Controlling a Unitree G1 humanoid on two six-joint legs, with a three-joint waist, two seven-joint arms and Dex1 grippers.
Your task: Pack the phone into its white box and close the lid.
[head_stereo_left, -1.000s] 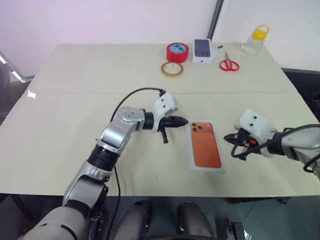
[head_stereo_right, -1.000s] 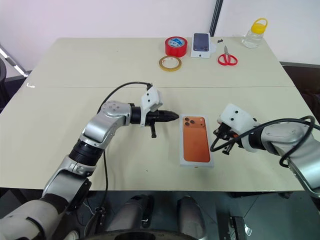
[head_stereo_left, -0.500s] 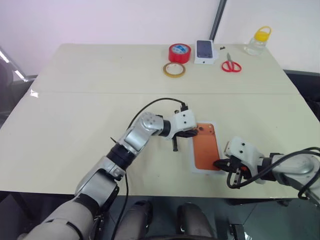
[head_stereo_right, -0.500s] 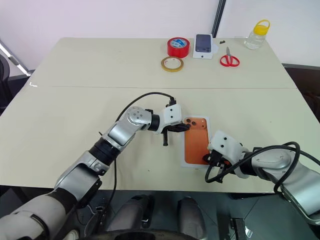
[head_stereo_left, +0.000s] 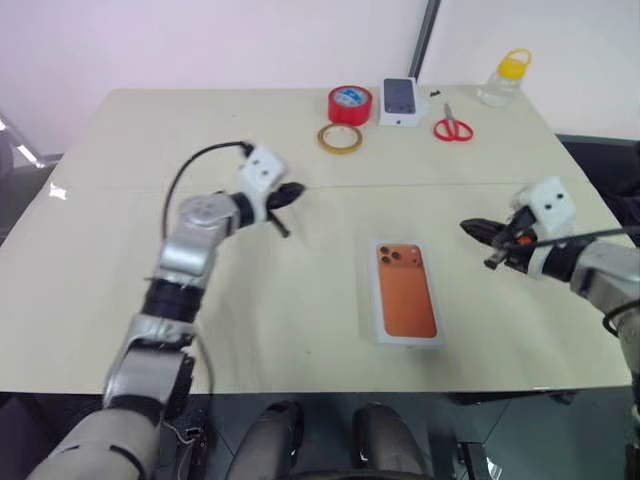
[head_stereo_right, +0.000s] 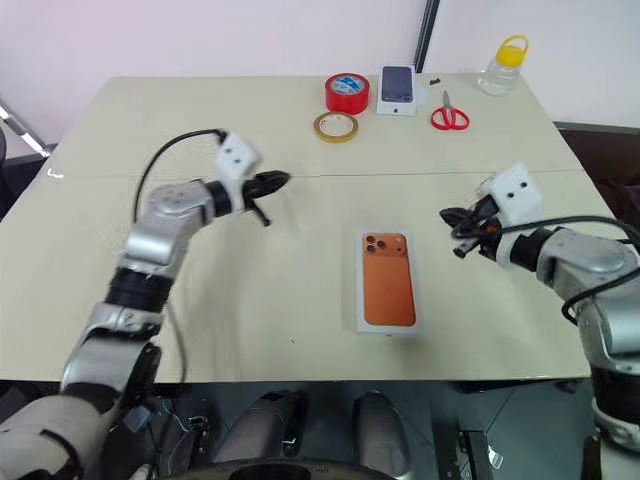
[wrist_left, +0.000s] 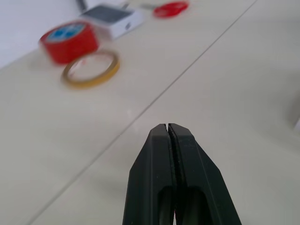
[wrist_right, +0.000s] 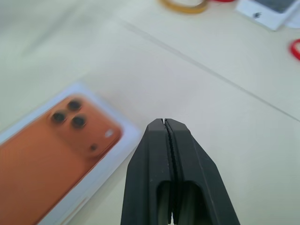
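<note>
Both arms have pulled back — the left gripper [head_stereo_left: 292, 190] and right gripper [head_stereo_left: 472, 228], fingers pressed together and empty, now flank the lid [head_stereo_left: 406, 306], which sits flat between them — the box looks closed.

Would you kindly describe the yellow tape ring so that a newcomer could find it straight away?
Look along the far edge of the table, where small items are lined up. Beside the red tape roll, slightly nearer the robot, lies the yellow tape ring: flat, thin and amber, unlike its taller red neighbour.
</note>
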